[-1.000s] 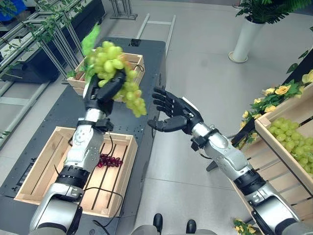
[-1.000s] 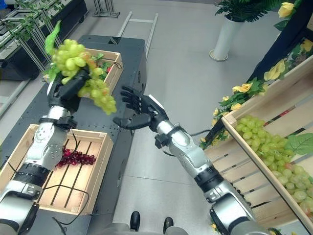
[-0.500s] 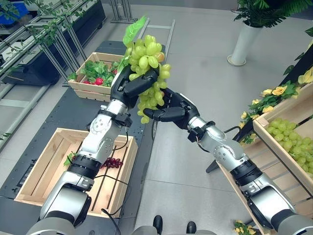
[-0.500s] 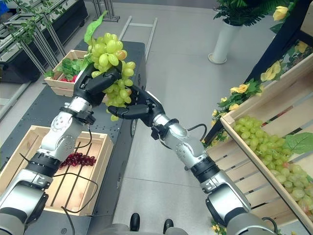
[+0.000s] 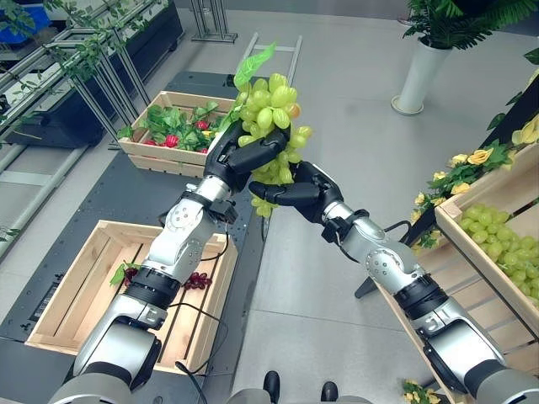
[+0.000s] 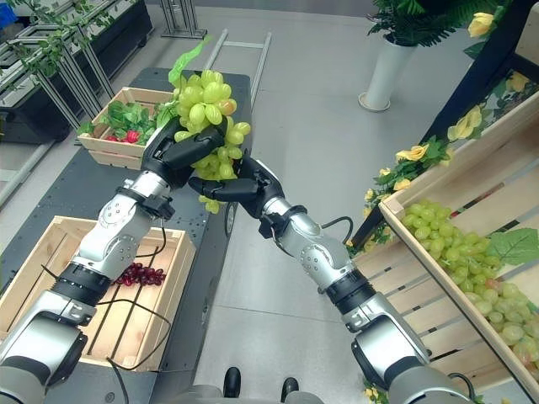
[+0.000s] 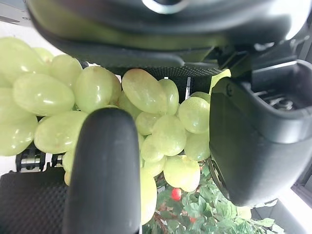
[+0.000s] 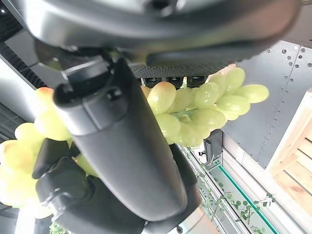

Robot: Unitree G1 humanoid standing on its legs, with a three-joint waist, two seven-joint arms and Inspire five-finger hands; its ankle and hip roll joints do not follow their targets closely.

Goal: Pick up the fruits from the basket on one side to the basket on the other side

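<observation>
My arms are silver-grey metal shells joined by black ringed bands. My left hand [image 5: 240, 154] and right hand [image 5: 301, 189] are glossy black, with thick jointed fingers.

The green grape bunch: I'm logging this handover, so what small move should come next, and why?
Probably the right hand should tighten round the green grape bunch before the left hand loosens: both hands curl on it in mid-air, and the crate of green grapes lies on the robot's right.
</observation>
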